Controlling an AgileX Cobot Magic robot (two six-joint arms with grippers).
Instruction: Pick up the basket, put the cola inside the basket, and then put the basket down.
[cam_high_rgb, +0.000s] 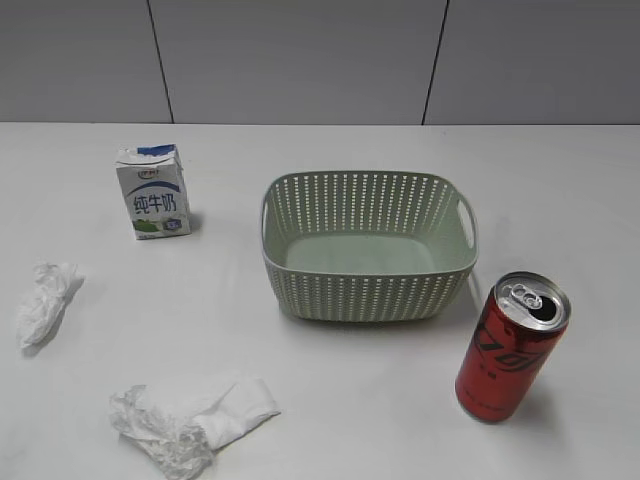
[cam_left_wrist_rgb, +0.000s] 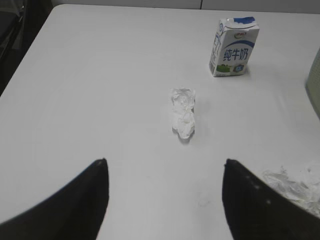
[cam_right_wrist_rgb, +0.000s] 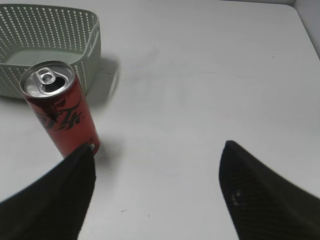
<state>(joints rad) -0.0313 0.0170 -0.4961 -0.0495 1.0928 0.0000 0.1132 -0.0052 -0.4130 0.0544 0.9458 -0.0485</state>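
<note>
Nothing's been grabbed yet: the basket (cam_high_rgb: 368, 247) sits mid-surface, empty, with the cola (cam_high_rgb: 511, 346) upright just off its front right corner, toward the near edge. Both the left claw (cam_left_wrist_rgb: 165, 200) and the right claw (cam_right_wrist_rgb: 157, 192) are spread apart, holding nothing. Basket looks light and stiff, so I'd pinch the rim by a cut-out handle. The can's slick; squeeze mid-body.

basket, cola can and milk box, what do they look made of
The basket: likely molded plastic, matte sage green, with evenly punched slot walls and rounded corners. The cola can: thin metal, probably aluminium, with a glossy red printed body and a bare silver top with a pull tab. The milk box: coated paperboard, by its printed faces and folded, torn-open top.
</note>
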